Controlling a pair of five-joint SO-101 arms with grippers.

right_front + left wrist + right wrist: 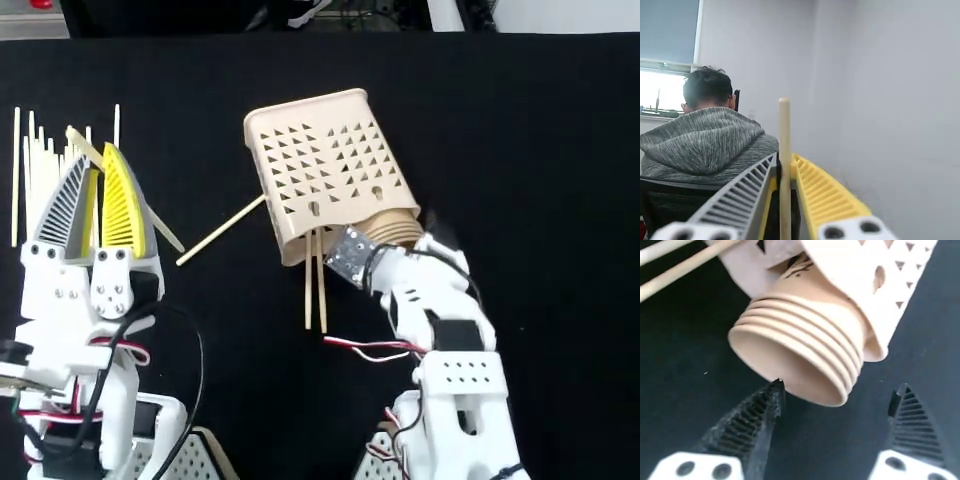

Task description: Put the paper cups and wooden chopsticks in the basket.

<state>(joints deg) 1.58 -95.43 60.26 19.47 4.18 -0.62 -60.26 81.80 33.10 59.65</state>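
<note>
Cups [392, 228] in basket [325, 165], loose chopsticks [16, 180] to its left

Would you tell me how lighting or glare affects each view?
High view: the pale basket stands out on the black table, no glare. Left wrist view: the window is washed out white; the chopstick in the left gripper is evenly lit. Right wrist view: paper cups softly lit; the right gripper looks dark against the table.

**Cream, tan, yellow and black**

We see a cream basket [325, 165] patterned with rows of triangles, on a black table [540, 150]. The cups [800, 360] are tan, the chopsticks [308, 290] pale wood. The left gripper [97, 158] has one yellow ribbed side and one grey; its chopstick [784, 165] is pale. The right gripper [840, 386] is ribbed black.
</note>
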